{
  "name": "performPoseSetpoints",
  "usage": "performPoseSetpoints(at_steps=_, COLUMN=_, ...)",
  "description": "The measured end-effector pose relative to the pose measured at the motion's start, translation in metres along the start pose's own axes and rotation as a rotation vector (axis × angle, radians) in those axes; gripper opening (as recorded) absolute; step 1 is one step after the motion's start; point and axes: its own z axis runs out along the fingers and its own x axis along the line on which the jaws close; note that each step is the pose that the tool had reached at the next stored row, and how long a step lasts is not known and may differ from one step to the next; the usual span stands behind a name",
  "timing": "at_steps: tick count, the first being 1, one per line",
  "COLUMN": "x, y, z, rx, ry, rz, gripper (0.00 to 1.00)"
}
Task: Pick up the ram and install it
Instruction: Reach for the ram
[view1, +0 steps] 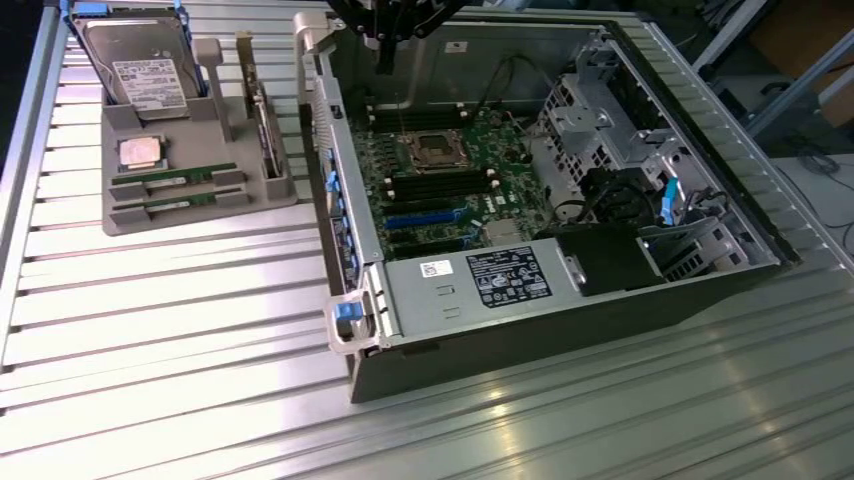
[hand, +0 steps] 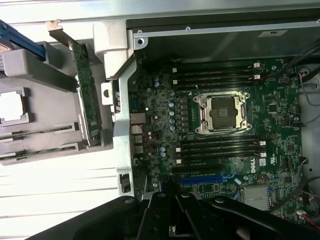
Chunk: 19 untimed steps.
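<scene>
The grey tray (view1: 127, 215) stands by the bench edge at the exterior view's left. In it the ram (view1: 180, 178) and its twin (view1: 178, 201) stand upright in separate grooves, probably so each can be taken from above. The gripper (view1: 386, 58) hangs over the open case (view1: 561, 340), its claw pressed together and empty, well apart from the ram.

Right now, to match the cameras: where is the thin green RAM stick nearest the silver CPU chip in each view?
Exterior view: the thin green RAM stick stands in the grey holder, at the exterior view's left, beside the square silver CPU chip.
Wrist view: the stick sits in the same holder, beside the chip.
Shared landmark: the motherboard's empty CPU socket.
</scene>
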Motion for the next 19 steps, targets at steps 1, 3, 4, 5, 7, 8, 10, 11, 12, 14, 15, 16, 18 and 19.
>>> performPoseSetpoints(at_steps=1, x=0.0003, y=0.0000, z=0.0000, rx=0.0000, ry=0.0000, rz=0.000, gripper=0.11)
performPoseSetpoints(at_steps=3, x=0.0008, y=-0.0001, z=0.0000, rx=0.0000, ry=-0.0001, rz=0.000, gripper=0.11)
performPoseSetpoints(at_steps=4, x=0.0011, y=-0.0001, z=0.0000, rx=0.0001, ry=0.0000, rz=0.000, gripper=0.11)
performPoseSetpoints(at_steps=5, x=0.0013, y=-0.0001, z=0.0000, rx=0.0000, ry=0.0000, rz=0.000, gripper=0.11)
performPoseSetpoints(at_steps=7, x=0.0019, y=-0.0001, z=0.0000, rx=0.0000, ry=0.0000, rz=0.000, gripper=0.11)
performPoseSetpoints(at_steps=8, x=0.0021, y=-0.0001, z=-0.0001, rx=0.0000, ry=0.0000, rz=0.000, gripper=0.11)
performPoseSetpoints(at_steps=10, x=0.0026, y=-0.0002, z=0.0000, rx=0.0000, ry=-0.0001, rz=0.000, gripper=0.11)
performPoseSetpoints(at_steps=11, x=0.0029, y=-0.0002, z=-0.0001, rx=0.0000, ry=0.0000, rz=0.000, gripper=0.11)
performPoseSetpoints(at_steps=12, x=0.0033, y=-0.0003, z=-0.0001, rx=0.0000, ry=0.0000, rz=0.000, gripper=0.11)
performPoseSetpoints(at_steps=14, x=0.0038, y=-0.0003, z=-0.0001, rx=0.0000, ry=0.0000, rz=0.000, gripper=0.11)
performPoseSetpoints(at_steps=15, x=0.0041, y=-0.0003, z=-0.0001, rx=0.0001, ry=0.0000, rz=0.000, gripper=0.11)
performPoseSetpoints(at_steps=16, x=0.0044, y=-0.0003, z=-0.0001, rx=0.0001, ry=0.0000, rz=0.000, gripper=0.11)
performPoseSetpoints(at_steps=18, x=0.0049, y=-0.0004, z=-0.0001, rx=0.0001, ry=0.0000, rz=0.000, gripper=0.11)
performPoseSetpoints(at_steps=19, x=0.0050, y=-0.0004, z=-0.0001, rx=0.0001, ry=0.0000, rz=0.000, gripper=0.11)
